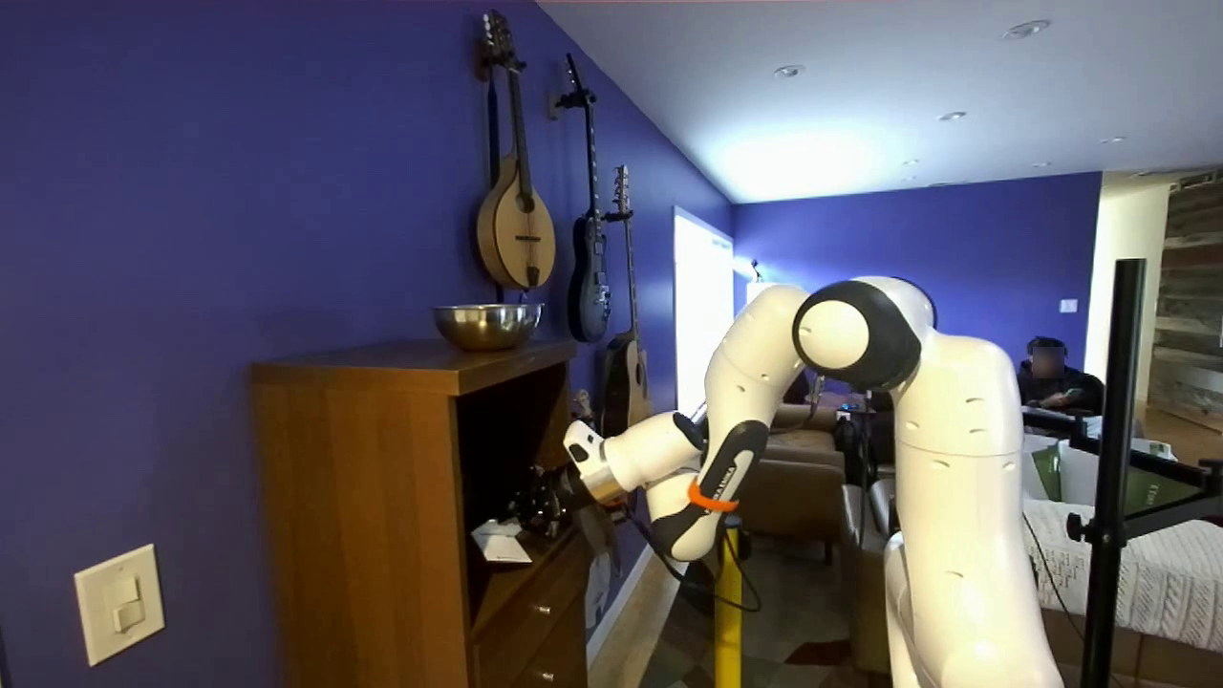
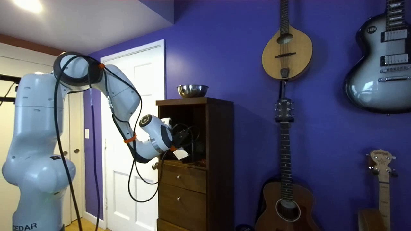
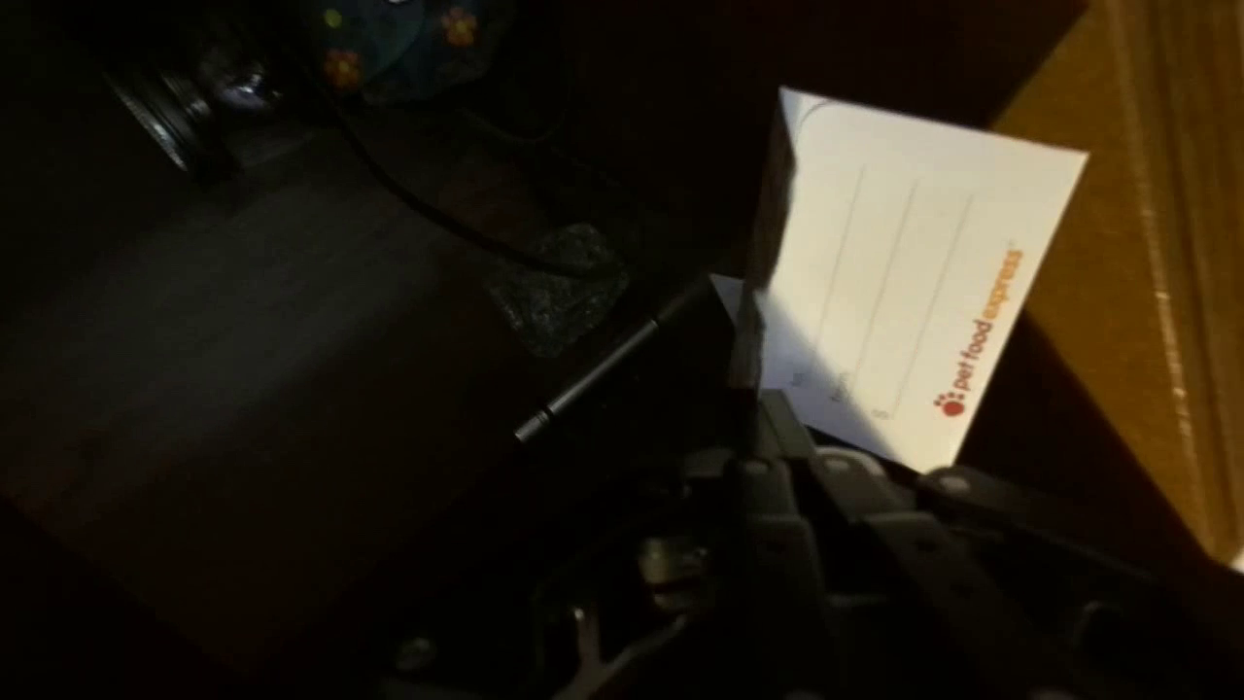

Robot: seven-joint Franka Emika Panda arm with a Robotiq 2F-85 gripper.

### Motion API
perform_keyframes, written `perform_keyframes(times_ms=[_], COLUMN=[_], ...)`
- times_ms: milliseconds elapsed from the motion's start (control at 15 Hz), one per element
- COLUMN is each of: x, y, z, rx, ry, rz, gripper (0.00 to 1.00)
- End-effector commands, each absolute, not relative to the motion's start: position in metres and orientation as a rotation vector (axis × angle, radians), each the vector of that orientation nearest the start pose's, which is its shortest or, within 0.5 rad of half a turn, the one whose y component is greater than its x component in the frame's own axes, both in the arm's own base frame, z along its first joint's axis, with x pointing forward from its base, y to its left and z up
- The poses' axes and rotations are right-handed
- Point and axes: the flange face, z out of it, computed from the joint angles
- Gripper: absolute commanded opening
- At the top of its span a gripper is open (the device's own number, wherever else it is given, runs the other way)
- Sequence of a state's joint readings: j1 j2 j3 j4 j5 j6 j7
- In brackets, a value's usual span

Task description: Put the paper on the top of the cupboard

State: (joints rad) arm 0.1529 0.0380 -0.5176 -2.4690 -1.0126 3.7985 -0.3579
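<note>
The paper is a white folded card with red and orange print, large in the wrist view [image 3: 914, 272]. It also shows in both exterior views [image 1: 502, 543] [image 2: 180, 153], tilted at the mouth of the cupboard's open compartment. The brown wooden cupboard [image 1: 358, 497] [image 2: 220, 160] has a flat top [image 1: 354, 356]. My gripper [image 3: 770, 413] reaches into the dark compartment, below the top. Its fingers come together at the card's inner edge and appear shut on it. The exact contact is dark. The black gripper also shows in both exterior views [image 1: 535, 502] [image 2: 183, 138].
A metal bowl [image 1: 487, 327] [image 2: 192, 91] stands on the cupboard top. Inside the compartment are a thin dark rod [image 3: 588, 379], a black cable [image 3: 418, 204] and a patterned blue thing [image 3: 398, 44]. String instruments [image 1: 516, 229] hang on the wall beside the cupboard.
</note>
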Motion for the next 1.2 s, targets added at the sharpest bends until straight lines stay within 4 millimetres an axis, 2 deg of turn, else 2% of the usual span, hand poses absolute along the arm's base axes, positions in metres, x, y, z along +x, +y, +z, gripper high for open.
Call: perform_keyframes(times_ms=[0, 133, 333, 400, 467, 533, 733, 933, 1133], x=[0.430, 0.411, 0.388, 0.379, 0.382, 0.388, 0.395, 0.385, 0.370], y=[-0.067, -0.086, -0.123, -0.080, -0.081, -0.071, -0.028, 0.004, 0.009], z=[0.401, 0.409, 0.436, 0.476, 0.479, 0.487, 0.511, 0.537, 0.559], rx=[-2.354, -2.218, -2.005, -1.999, -1.985, -1.972, -1.853, -1.716, -1.581], ry=[-1.690, -1.647, -1.530, -1.497, -1.436, -1.387, -1.300, -1.254, -1.176], rz=[-1.728, -1.752, -1.890, -1.916, -1.927, -1.935, -1.930, -1.891, -1.887], gripper=[0.00, 0.00, 0.00, 0.00, 0.00, 0.00, 0.00, 0.00, 0.00])
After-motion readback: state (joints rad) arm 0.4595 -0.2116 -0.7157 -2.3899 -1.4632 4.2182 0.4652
